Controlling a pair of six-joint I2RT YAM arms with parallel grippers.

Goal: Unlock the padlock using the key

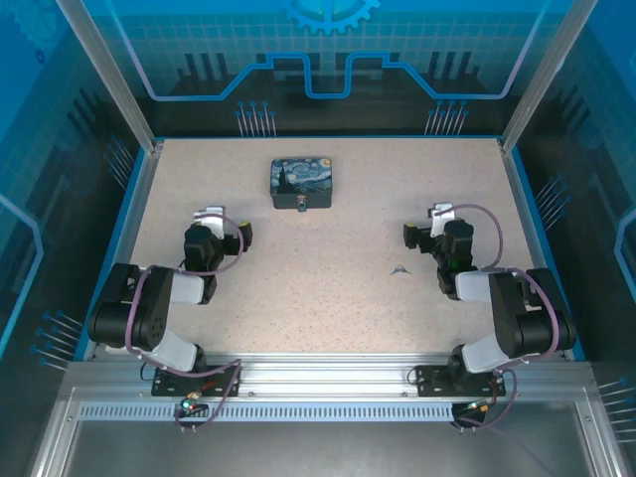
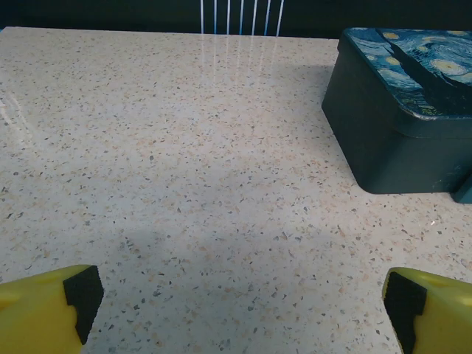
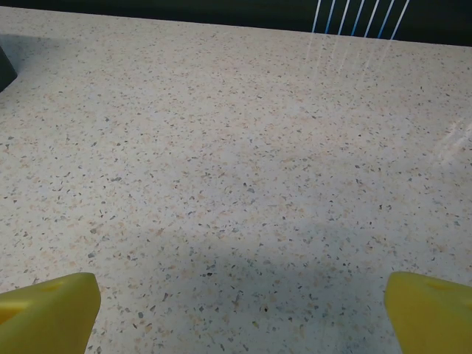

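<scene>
Nearest, well short of the box (image 1: 301, 179) and off to its right: the key (image 1: 400, 269), flat on the bare speckled table (image 1: 318, 308), touching nothing, open surface on every side. A little farther, also short of the box and to its right: the right gripper (image 1: 425, 223), released, jaws spread wide over bare tabletop. At matching depth, to the box's left: the left gripper (image 1: 227, 221), likewise released, holding nothing, with free room up to the box's near-left corner. Against the box's near wall: the padlock (image 1: 301, 206), tiny. Beyond the box, a bare strip up to the blue rim (image 1: 328, 138).
</scene>
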